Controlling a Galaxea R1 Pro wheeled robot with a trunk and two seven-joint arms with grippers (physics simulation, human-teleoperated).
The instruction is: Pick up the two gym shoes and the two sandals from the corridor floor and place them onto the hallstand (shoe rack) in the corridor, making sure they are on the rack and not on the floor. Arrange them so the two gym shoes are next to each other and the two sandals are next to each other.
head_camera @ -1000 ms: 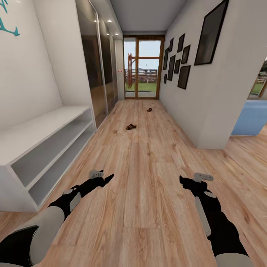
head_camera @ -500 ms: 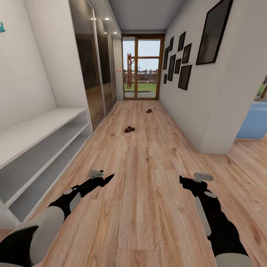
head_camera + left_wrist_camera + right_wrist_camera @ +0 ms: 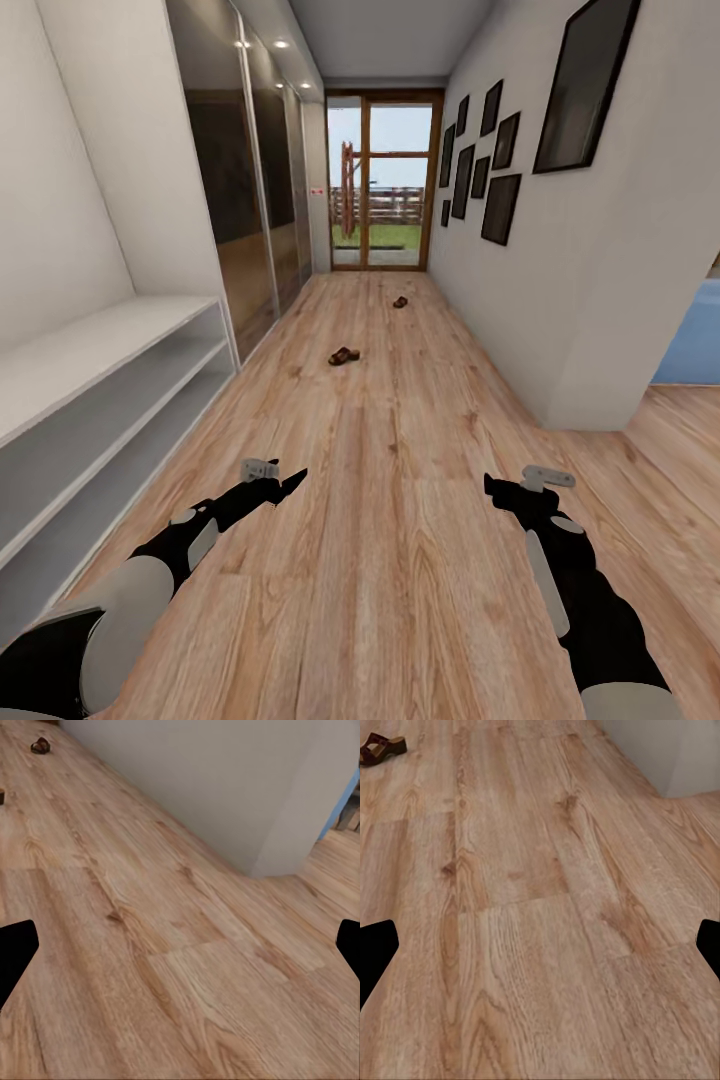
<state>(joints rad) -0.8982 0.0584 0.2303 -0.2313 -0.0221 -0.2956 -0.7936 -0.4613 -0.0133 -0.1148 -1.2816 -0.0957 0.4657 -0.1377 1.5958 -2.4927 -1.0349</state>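
From the head camera, the corridor floor of light brown wood planks runs ahead to a glass door with a wooden frame at the far end. Two brown sandals lie on the floor well apart from each other: the nearer sandal sits in the middle of the corridor, and the farther sandal lies beyond it, closer to the door. A pale white shelf unit with two open tiers stands against the wall on the left, its tiers bare. Past it the left wall carries dark glossy sliding panels. The right wall holds a row of dark picture frames, and that wall ends at a corner with a blue surface behind it. Both arms reach forward low over the floor. The left gripper and the right gripper point ahead, well short of the sandals; how far their fingers stand apart cannot be told from here, but nothing is in them.

From the left wrist camera, two dark finger tips show at opposite edges of the picture, spread wide with only floor between them. One sandal lies far off near a grey wall.

From the right wrist camera, the fingers are likewise spread wide over bare planks, holding nothing. A sandal rests on the floor far ahead
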